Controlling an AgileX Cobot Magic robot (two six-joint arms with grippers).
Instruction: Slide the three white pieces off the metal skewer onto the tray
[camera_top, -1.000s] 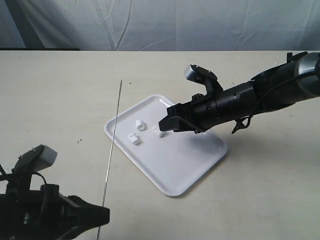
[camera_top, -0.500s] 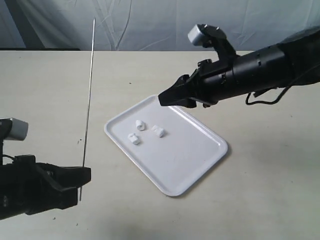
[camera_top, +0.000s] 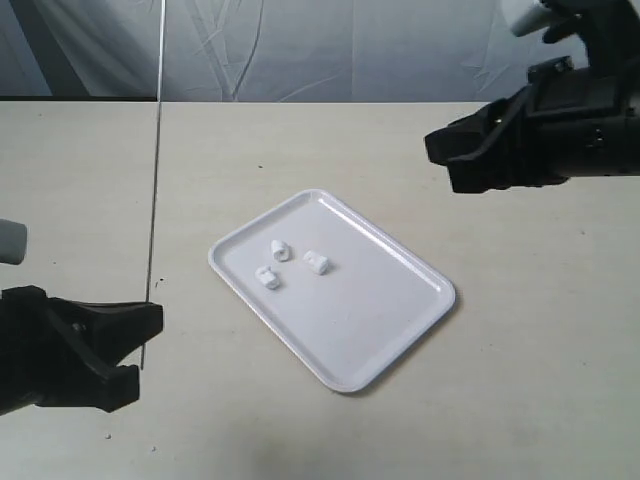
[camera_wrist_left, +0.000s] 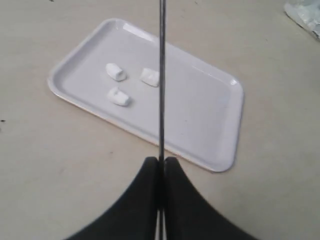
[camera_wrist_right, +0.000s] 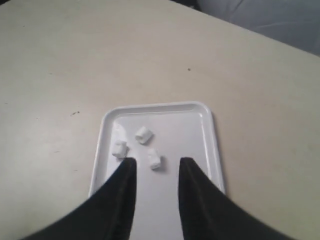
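- Left gripper: clenched on the lower end of the metal skewer. In the left wrist view the two dark fingers meet around the rod with no gap between them.
- Metal skewer: stands nearly upright to the left of the tray in the exterior view, apart from it. Its upper end runs out of the top of the picture.
- Three white pieces: all lie on the tray floor, in the half nearer the skewer. They form a loose cluster, close together, none on the rod. The wrist views show them there too.
- Tray: rests flat on the beige tabletop, set at an angle to the table edge.
- Right gripper: raised at the upper right of the exterior view, well apart from the tray. Its jaws stand parted and grasp nothing; the right wrist view shows the tray and pieces through the gap.
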